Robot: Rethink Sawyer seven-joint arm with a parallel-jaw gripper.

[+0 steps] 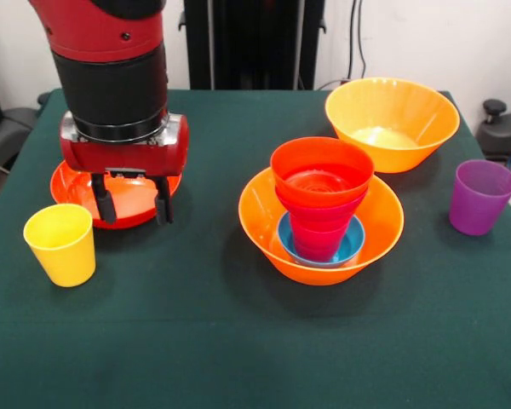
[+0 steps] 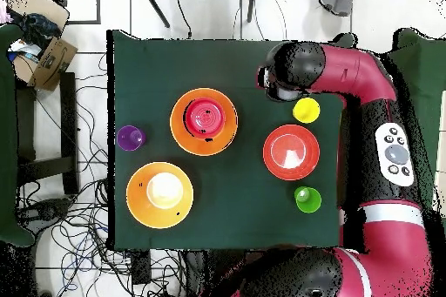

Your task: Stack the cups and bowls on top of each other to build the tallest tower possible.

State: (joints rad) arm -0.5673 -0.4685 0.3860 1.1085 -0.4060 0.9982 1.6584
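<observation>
My gripper (image 1: pixel 133 207) is open and empty, hanging high over the table in front of the wide shallow red-orange bowl (image 1: pixel 71 189) at the left. A yellow cup (image 1: pixel 61 244) stands upright in front of it, apart from the fingers. The tower (image 1: pixel 322 204) rises from a large orange bowl (image 1: pixel 381 228): a blue bowl (image 1: pixel 351 245), crimson-pink pieces, then a small red-orange bowl (image 1: pixel 321 170) on top. A second large orange bowl (image 1: pixel 392 123) and a purple cup (image 1: pixel 481 196) stand at the right. A green cup (image 2: pixel 307 199) shows only in the overhead view; the arm hides it in the front view.
In the overhead view my arm's wrist (image 2: pixel 280 74) covers the gripper, beside the yellow cup (image 2: pixel 306 110) and shallow bowl (image 2: pixel 291 151). The tower (image 2: pixel 204 120), the second orange bowl (image 2: pixel 159 194) and the purple cup (image 2: pixel 130 138) lie left. The green table (image 1: pixel 238 341) ends close by the cups.
</observation>
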